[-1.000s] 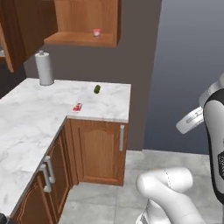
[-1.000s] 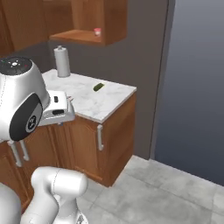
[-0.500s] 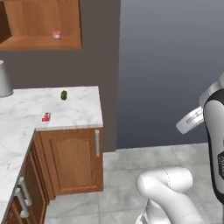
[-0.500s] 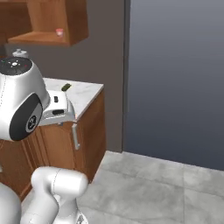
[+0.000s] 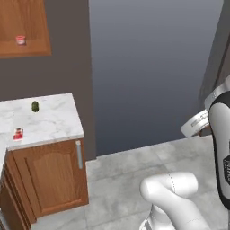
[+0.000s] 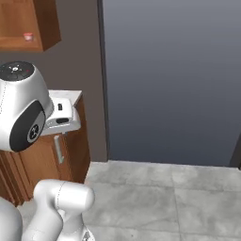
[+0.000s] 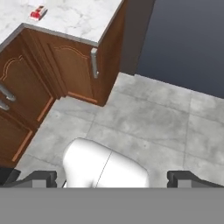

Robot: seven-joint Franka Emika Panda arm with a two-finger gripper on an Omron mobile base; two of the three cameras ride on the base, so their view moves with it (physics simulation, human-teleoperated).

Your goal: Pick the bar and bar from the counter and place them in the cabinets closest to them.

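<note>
The white bar with a red patch (image 5: 18,134) lies near the front edge of the white marble counter (image 5: 54,121), at the left of the left base view. In the hand view that bar (image 7: 38,12) sits at the top left on the counter (image 7: 83,17). The tan-golden bar is out of view. The brown wall cabinet (image 5: 27,49) hangs above the counter; its corner (image 6: 47,28) is at the top left of the right base view. My gripper (image 7: 111,178) is open and empty, its fingertips (image 7: 41,177) far apart, high over the floor and well away from the counter.
A green pickle-like oval (image 5: 35,106) lies at the back of the counter. A small red jar (image 5: 20,40) stands on the wall cabinet's shelf. Base cabinets with a metal handle (image 5: 79,154) stand under the counter. A dark wall (image 5: 148,67) and grey tiled floor (image 5: 134,166) lie ahead.
The whole picture has shifted left in both base views: the camera has turned to the right. The paper towel roll has left the view. The arm keeps its pose.
</note>
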